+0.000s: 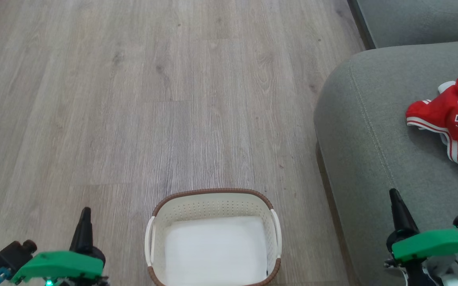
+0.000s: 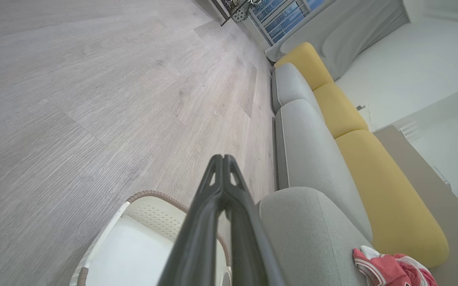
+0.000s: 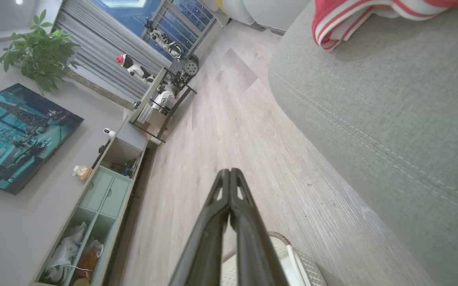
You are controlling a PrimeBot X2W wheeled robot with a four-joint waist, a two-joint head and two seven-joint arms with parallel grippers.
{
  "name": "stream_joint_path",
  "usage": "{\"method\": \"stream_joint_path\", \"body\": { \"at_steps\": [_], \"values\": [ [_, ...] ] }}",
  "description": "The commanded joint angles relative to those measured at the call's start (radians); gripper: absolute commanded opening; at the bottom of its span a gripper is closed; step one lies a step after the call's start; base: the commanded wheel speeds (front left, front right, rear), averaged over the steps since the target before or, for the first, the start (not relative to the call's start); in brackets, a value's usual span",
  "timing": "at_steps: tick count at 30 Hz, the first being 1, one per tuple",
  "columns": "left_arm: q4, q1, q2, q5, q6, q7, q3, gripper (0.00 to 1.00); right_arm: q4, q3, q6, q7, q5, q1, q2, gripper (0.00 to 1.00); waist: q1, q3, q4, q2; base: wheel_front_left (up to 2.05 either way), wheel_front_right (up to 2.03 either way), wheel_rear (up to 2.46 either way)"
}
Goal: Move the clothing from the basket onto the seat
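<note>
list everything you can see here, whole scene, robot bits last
clothing: one heap, red with white trim, on the seat
seat: one, grey-green, right of the basket
basket: one, white with brown rim, on the floor
floor: one, grey wood planks, under the basket
back cushions: three, yellow, along the sofa back
plant: one, green, by the far wall
left gripper: one, dark fingers, shut, lower left
right gripper: one, dark fingers, shut, lower right
</note>
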Motion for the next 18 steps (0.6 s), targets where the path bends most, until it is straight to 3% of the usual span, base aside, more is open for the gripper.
{"method": "stream_joint_path", "body": {
  "at_steps": [1, 18],
  "values": [
    [-0.034, -0.055, 0.004, -0.027, -0.008, 0.005, 0.030, 0.00, -0.031, 0.000, 0.000, 0.005, 0.026, -0.057, -0.004, 0.00, 0.0000, 0.000, 0.000, 0.0000, 0.00, 0.00, 0.00],
    [-0.038, -0.079, -0.003, -0.197, -0.015, 0.051, 0.048, 0.00, -0.026, -0.021, 0.000, 0.050, 0.189, -0.077, 0.009, 0.00, 0.0000, 0.001, 0.004, 0.0000, 0.00, 0.00, 0.00]
  ]
}}
